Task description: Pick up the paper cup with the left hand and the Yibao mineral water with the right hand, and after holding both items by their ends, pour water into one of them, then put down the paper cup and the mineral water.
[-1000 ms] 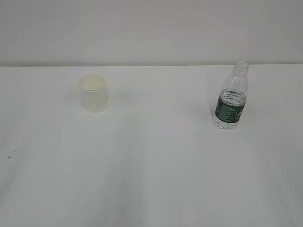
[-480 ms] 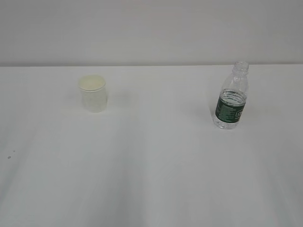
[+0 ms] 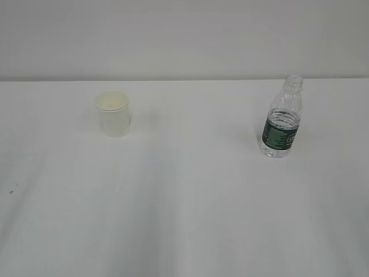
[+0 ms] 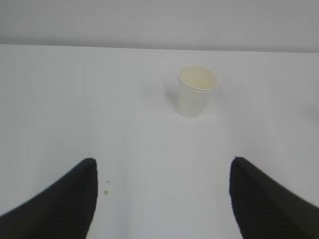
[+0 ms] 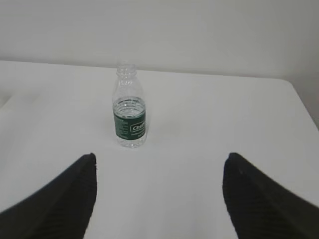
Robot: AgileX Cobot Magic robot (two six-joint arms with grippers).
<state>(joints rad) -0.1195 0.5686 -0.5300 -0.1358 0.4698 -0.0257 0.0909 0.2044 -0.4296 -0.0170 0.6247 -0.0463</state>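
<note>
A white cup [image 3: 113, 113] stands upright on the left of the white counter [image 3: 184, 202], its cream inside showing nothing in it. Well apart to the right, the uncapped bottle [image 3: 281, 118] stands upright, water reaching about to the top of its green label. A pale wall backs the counter. Small dark specks [image 3: 11, 191] mark the near left. The left end effector [image 4: 162, 199] and right end effector [image 5: 158, 196] each hang spread wide, empty, short of their targets.
</note>
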